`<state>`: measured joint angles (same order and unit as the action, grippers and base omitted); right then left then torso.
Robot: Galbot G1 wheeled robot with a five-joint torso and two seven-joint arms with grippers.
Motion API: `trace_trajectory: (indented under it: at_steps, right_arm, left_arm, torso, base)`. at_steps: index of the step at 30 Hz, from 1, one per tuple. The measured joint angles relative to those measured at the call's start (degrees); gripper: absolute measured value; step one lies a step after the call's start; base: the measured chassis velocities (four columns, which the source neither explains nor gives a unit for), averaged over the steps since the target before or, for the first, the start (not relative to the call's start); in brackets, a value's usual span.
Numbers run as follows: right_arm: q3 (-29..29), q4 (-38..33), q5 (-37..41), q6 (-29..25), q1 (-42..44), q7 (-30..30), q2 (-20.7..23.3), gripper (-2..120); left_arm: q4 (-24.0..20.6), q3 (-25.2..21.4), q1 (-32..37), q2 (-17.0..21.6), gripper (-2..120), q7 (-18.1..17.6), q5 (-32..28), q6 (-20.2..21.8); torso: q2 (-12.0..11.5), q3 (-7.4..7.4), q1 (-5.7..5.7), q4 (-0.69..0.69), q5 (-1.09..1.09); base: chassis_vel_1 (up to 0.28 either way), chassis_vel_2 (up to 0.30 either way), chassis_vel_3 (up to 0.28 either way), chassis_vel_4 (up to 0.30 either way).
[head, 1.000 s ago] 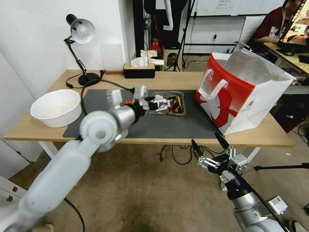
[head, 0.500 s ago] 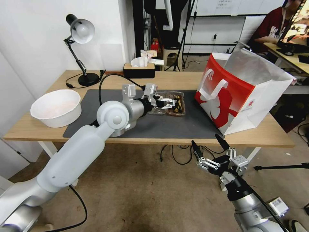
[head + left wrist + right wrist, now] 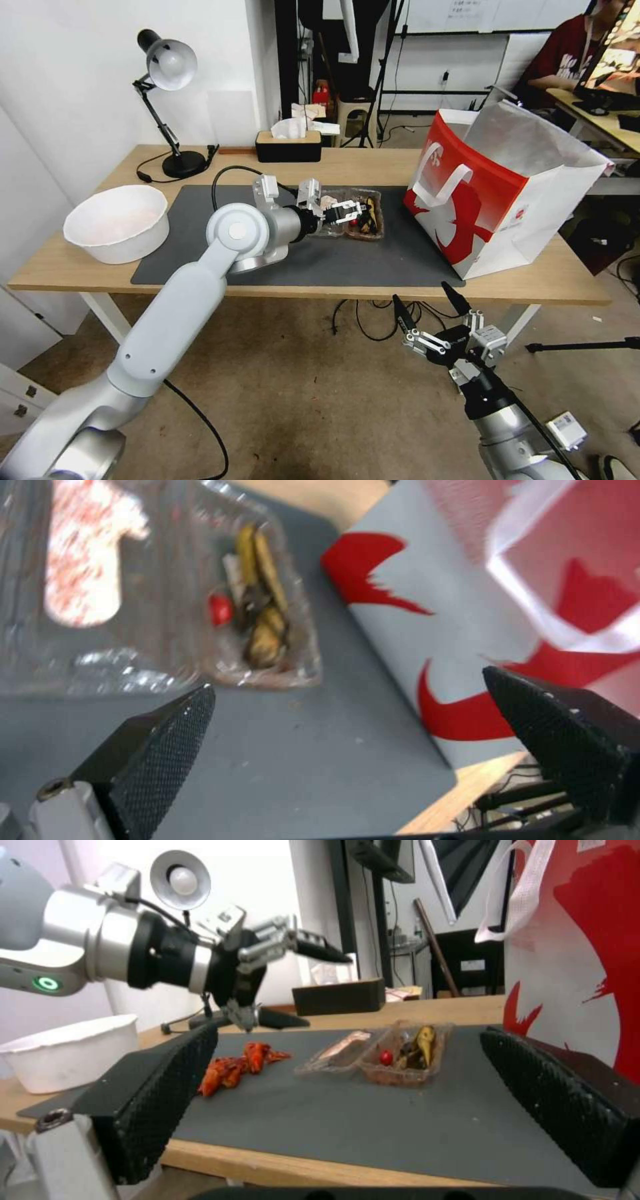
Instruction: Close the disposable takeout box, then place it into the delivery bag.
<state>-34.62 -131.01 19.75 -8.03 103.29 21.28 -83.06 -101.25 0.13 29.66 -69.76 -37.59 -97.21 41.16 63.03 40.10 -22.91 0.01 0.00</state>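
Head view: a wooden table [image 3: 80, 270] carries a dark mat [image 3: 373, 257]. At the mat's twelve o'clock edge lies the takeout box [image 3: 363, 215], open, both halves flat. The left gripper [image 3: 345, 212] hovers just above the box's left half, fingers parted, holding nothing. The delivery bag [image 3: 497, 193] stands upright at three o'clock of the box, mouth open. A white bowl [image 3: 117, 223] sits at nine o'clock. The right gripper [image 3: 432, 308] waits below the table's near edge, at five o'clock, fingers spread wide and empty.

Left wrist view: two black fingertips [image 3: 160, 735] stand well apart, with the clear box [image 3: 260, 610] and the bag's red-and-white front [image 3: 467, 605] beyond.

Right wrist view: wide-spread pads [image 3: 160, 1090] frame the mat; the left gripper [image 3: 293, 982] hangs open above it, the box [image 3: 390, 1052] beyond, red food bits [image 3: 237, 1071] beside it.
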Motion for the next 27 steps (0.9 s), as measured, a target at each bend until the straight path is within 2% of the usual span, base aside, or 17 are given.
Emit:
trace_trajectory:
  at_steps: [1,4,5,8,16,27]
  right_arm:
    - [0.00,0.00,0.00,0.00,0.00,0.00,0.00,100]
    - [-0.03,0.33,-0.22,0.00,-0.12,0.01,-0.29,100]
    - [-0.03,0.33,-0.22,0.00,-0.12,0.01,-0.29,100]
    - [-0.18,0.32,-0.26,-0.03,-0.05,0.03,-0.65,100]
    - [-0.29,1.02,-0.52,-0.16,-0.16,0.07,-1.15,100]
    - [0.66,2.50,-1.21,-0.07,-1.33,0.09,-1.53,100]
  left_arm:
    - [0.00,0.00,0.00,0.00,100,0.00,0.00,0.00]
    - [3.27,0.33,-0.71,-2.14,100,-4.82,-0.97,-0.01]
    - [3.27,0.33,-0.71,-2.14,100,-4.82,-0.97,-0.01]
    - [6.75,0.46,-1.19,-4.39,100,-8.25,-0.79,-0.05]
    - [10.00,-1.53,-1.40,-6.22,100,-8.73,0.33,-0.14]
    - [9.87,-2.16,-0.95,-5.28,100,-7.39,0.33,-0.16]
  torso:
    - [0.00,0.00,0.00,0.00,0.00]
    - [0.00,0.00,0.00,-0.01,0.00]
    - [0.00,0.00,0.00,-0.01,0.00]
    - [0.00,0.00,0.00,-0.02,0.00]
    - [0.00,0.00,0.00,0.00,0.00]
    - [0.00,0.00,-0.01,0.00,0.00]
  base:
    - [0.000,0.000,0.000,0.000]
    - [0.000,0.000,0.000,0.000]
    - [0.000,0.000,0.000,0.000]
    - [0.000,0.000,0.000,0.000]
    - [0.000,0.000,0.000,0.000]
    - [0.000,0.000,0.000,0.000]
